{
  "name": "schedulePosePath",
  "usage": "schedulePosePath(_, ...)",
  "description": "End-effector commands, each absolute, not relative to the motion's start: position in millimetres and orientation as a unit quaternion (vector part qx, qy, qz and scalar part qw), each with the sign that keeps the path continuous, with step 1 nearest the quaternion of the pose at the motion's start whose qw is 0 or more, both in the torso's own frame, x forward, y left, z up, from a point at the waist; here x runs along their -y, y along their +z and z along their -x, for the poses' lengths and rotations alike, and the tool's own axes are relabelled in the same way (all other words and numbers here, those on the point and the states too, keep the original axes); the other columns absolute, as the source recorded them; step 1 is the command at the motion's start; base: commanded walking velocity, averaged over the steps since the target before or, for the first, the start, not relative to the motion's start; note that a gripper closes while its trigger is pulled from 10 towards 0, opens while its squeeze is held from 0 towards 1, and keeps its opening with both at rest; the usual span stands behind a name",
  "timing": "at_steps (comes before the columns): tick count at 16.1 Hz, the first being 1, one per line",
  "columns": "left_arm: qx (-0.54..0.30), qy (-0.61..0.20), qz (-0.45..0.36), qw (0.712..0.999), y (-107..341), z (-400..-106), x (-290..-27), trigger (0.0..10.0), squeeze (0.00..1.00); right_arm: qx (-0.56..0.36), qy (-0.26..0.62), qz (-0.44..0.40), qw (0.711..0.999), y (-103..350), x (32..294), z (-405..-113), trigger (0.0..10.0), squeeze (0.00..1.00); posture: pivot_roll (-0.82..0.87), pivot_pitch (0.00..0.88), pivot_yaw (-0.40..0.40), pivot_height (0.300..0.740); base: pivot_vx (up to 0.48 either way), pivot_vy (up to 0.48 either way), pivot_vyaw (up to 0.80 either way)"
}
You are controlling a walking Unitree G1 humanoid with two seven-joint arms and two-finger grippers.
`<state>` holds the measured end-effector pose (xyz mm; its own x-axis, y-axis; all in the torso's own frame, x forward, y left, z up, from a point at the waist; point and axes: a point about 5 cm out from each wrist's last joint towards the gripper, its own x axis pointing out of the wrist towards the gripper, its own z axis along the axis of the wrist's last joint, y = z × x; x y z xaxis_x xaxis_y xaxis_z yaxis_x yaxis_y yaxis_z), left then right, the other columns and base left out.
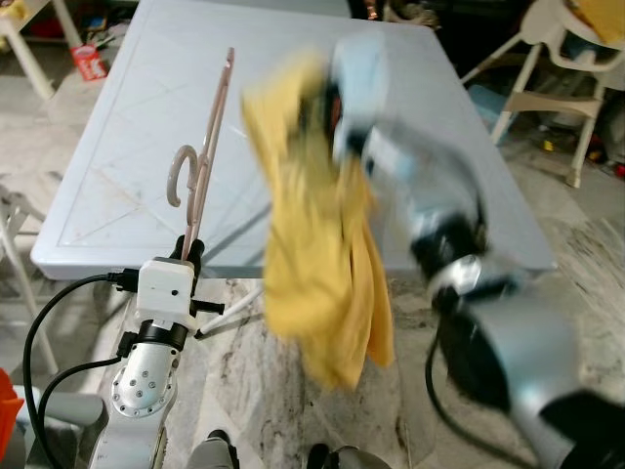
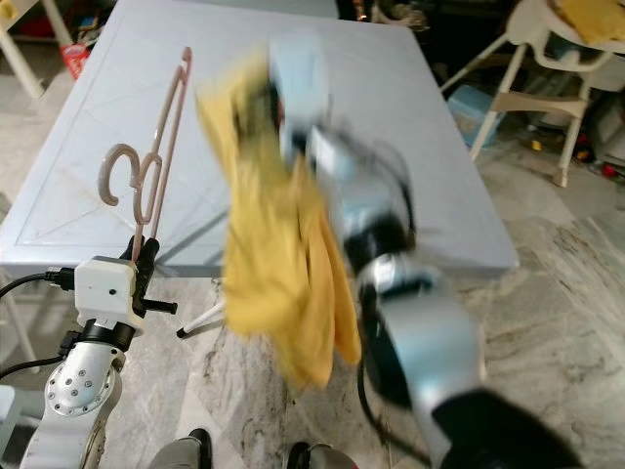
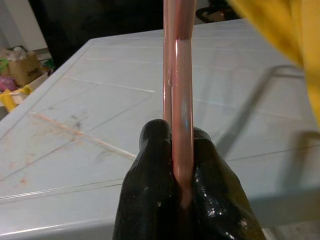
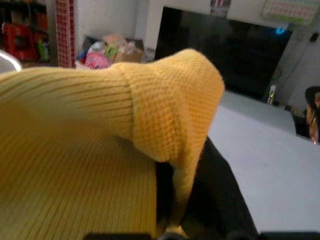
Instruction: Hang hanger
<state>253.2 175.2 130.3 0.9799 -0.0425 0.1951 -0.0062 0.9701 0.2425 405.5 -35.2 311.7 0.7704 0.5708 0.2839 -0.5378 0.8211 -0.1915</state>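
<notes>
Right gripper (image 4: 200,200): clamped on yellow knit garment (image 1: 317,264) — blurred.
Left gripper (image 3: 182,170): clamped on pink hanger (image 1: 205,156) — above table's (image 1: 127,166) near edge.

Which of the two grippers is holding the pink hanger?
The left gripper, shut on the pink hanger; the right gripper holds the yellow knit garment instead.

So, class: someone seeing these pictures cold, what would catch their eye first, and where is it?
First, the yellow knitted garment hanging mid-picture over the table's near edge, clamped in the blurred right gripper. Next, the pink hanger, held upright above the grey table by the left gripper, shut on its thin frame, to the garment's left.
</notes>
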Motion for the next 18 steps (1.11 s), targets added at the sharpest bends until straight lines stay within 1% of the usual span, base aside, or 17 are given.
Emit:
schedulePosePath(1,0.105,-0.008,-0.122,0.987,133,-251,-174,10.0,0.00,0.158,0.270,0.038,0.949,321,44,-411,10.0,0.00,0.20,0.162,-0.134,0.740,0.000,0.000,0.00)
schedulePosePath(3,0.107,-0.001,-0.123,0.987,133,-250,-175,10.0,0.00,0.149,0.244,0.042,0.957,336,49,-415,10.0,0.00,0.22,0.163,-0.140,0.740,0.000,0.000,0.00)
schedulePosePath(4,0.111,0.009,-0.125,0.986,134,-249,-178,10.0,0.00,0.196,0.163,0.073,0.964,360,64,-417,10.0,0.00,0.23,0.165,-0.142,0.740,0.000,0.000,0.00)
schedulePosePath(5,0.116,0.023,-0.130,0.985,136,-247,-181,10.0,0.00,0.279,0.062,0.115,0.951,392,83,-412,10.0,0.00,0.24,0.166,-0.142,0.740,0.000,0.000,0.00)
schedulePosePath(6,0.116,0.026,-0.131,0.984,136,-246,-182,10.0,0.00,0.307,0.031,0.122,0.943,405,90,-409,10.0,0.00,0.25,0.168,-0.141,0.740,0.000,0.000,0.00)
schedulePosePath(7,0.117,0.035,-0.134,0.983,137,-244,-184,10.0,0.00,0.337,0.002,0.119,0.934,422,99,-404,10.0,0.00,0.25,0.168,-0.138,0.740,0.000,0.000,0.00)
schedulePosePath(8,0.116,0.035,-0.134,0.984,137,-244,-185,10.0,0.00,0.357,-0.010,0.125,0.926,432,103,-400,10.0,0.00,0.26,0.169,-0.137,0.740,0.000,0.000,0.00)
schedulePosePath(10,0.116,0.036,-0.136,0.983,137,-244,-185,10.0,0.00,0.370,-0.008,0.127,0.920,438,108,-398,10.0,0.00,0.26,0.169,-0.135,0.740,0.000,0.000,0.00)
schedulePosePath(11,0.116,0.036,-0.136,0.983,137,-244,-185,10.0,0.00,0.363,-0.010,0.138,0.921,430,109,-401,10.0,0.00,0.26,0.170,-0.135,0.740,0.000,0.000,0.00)
schedulePosePath(13,0.114,0.038,-0.136,0.983,136,-243,-184,10.0,0.00,0.305,0.034,0.134,0.942,384,106,-413,10.0,0.00,0.26,0.173,-0.136,0.740,0.000,0.000,0.00)
schedulePosePath(14,0.113,0.038,-0.135,0.984,136,-242,-184,10.0,0.00,0.290,0.046,0.133,0.947,373,105,-415,10.0,0.00,0.26,0.173,-0.136,0.740,0.000,0.000,0.00)
schedulePosePath(15,0.112,0.038,-0.134,0.984,135,-241,-183,10.0,0.00,0.237,0.085,0.139,0.958,336,103,-420,10.0,0.00,0.26,0.178,-0.140,0.740,0.000,0.000,0.00)
schedulePosePath(16,0.110,0.038,-0.132,0.984,135,-241,-183,10.0,0.00,0.173,0.147,0.136,0.964,290,99,-421,10.0,0.00,0.26,0.178,-0.140,0.740,0.000,0.000,0.00)
schedulePosePath(17,0.109,0.037,-0.131,0.985,134,-241,-182,10.0,0.00,0.136,0.184,0.135,0.964,258,99,-418,10.0,0.00,0.25,0.179,-0.138,0.740,0.000,0.000,0.00)
schedulePosePath(18,0.108,0.036,-0.129,0.985,133,-242,-182,10.0,0.00,0.103,0.209,0.122,0.965,236,102,-414,10.0,1.00,0.24,0.177,-0.140,0.740,0.000,0.000,0.00)
